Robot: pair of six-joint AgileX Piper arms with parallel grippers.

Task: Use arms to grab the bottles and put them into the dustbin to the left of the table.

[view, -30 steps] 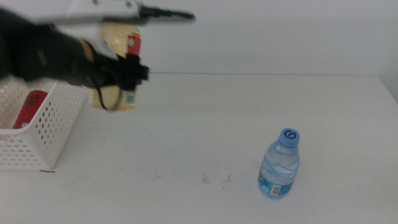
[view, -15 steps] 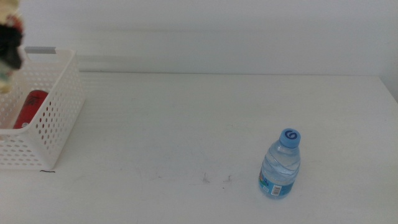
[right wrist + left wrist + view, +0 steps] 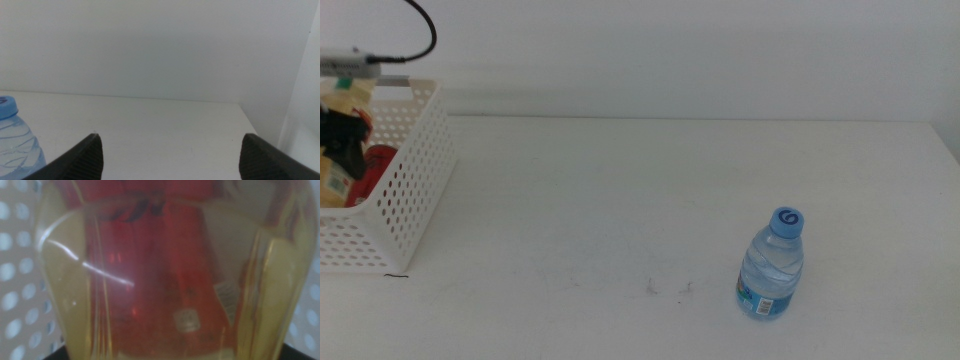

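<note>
My left gripper [image 3: 347, 134] is at the far left, inside the top of the white dustbin [image 3: 412, 190], shut on the yellow juice bottle [image 3: 334, 172]. In the left wrist view the juice bottle [image 3: 65, 290] fills the picture. The red soda can [image 3: 165, 280] shows through it, and the can [image 3: 378, 160] lies in the dustbin just right of the gripper. The clear water bottle [image 3: 770, 263] with a blue cap stands upright on the table [image 3: 620, 190] at the front right. My right gripper [image 3: 170, 150] is open and low over the table, with the water bottle [image 3: 15, 142] beside it.
The dustbin's perforated walls [image 3: 12, 280] close in around the held bottle. A black cable [image 3: 420, 30] loops above the basket. Small dark marks [image 3: 665, 288] lie on the tabletop left of the water bottle. The table's far edge meets a white wall.
My left arm carried the juice bottle leftward from above the table's back left, out past the basket rim, then down into the dustbin. The water bottle stayed put.
</note>
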